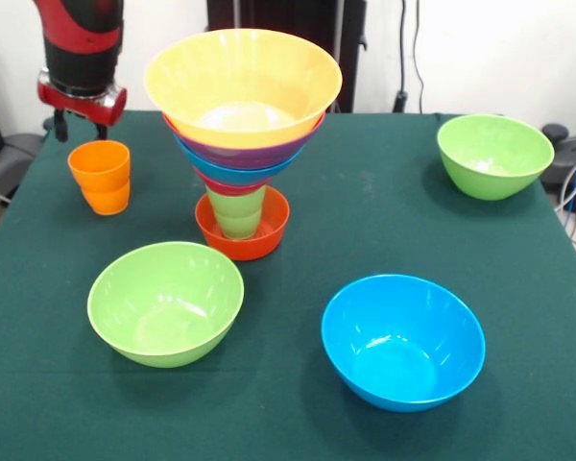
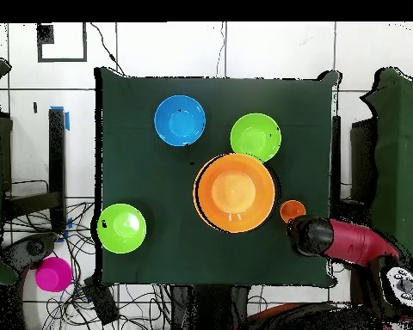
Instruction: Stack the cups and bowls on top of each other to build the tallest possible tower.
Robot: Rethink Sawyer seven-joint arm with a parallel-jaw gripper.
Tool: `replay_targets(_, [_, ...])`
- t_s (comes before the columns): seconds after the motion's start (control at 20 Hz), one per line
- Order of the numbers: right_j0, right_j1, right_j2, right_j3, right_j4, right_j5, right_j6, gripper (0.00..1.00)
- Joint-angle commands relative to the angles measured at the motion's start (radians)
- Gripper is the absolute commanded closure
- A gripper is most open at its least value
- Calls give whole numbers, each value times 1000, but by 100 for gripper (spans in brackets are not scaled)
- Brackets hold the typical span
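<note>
The tower [image 1: 242, 144] stands at the table's middle. A small red-orange bowl [image 1: 240, 248] is its base, with the light green cup [image 1: 236, 211] standing in it. Pink, blue and purple bowls sit on the cup, and the very large yellow bowl [image 1: 242, 82] is on top. From overhead only that bowl [image 2: 235, 192] shows. The orange cup [image 1: 101, 178] stands alone to the left and shows overhead [image 2: 292, 210] too. My gripper [image 1: 81, 127] hangs open and empty just behind and above the orange cup, and shows overhead [image 2: 303, 234] beside it.
A lime green bowl [image 1: 165, 303] [image 2: 255, 136] and a blue bowl [image 1: 403, 341] [image 2: 180, 119] sit upright near the front edge. Another lime green bowl [image 1: 494, 156] [image 2: 122, 228] sits at the far right. A pink bowl [image 2: 53, 274] lies off the table among cables.
</note>
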Motion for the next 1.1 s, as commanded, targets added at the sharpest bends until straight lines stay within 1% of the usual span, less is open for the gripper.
replay_targets(0.05, [43, -52, 57, 34, 49, 114, 42, 0])
replay_targets(0.2, [47, -99, 55, 60, 59, 157, 24, 0])
replay_targets(0.35, [52, -131, 51, 92, 71, 178, 27, 0])
replay_targets(0.5, [52, -130, 54, 106, 83, 184, 40, 0])
replay_targets(0.7, [50, -124, 56, 110, 82, 174, 46, 0])
replay_targets(0.95, [50, -142, 61, 111, 85, 179, 32, 0])
replay_targets(1.1, [47, -141, 70, 98, 83, 162, 26, 0])
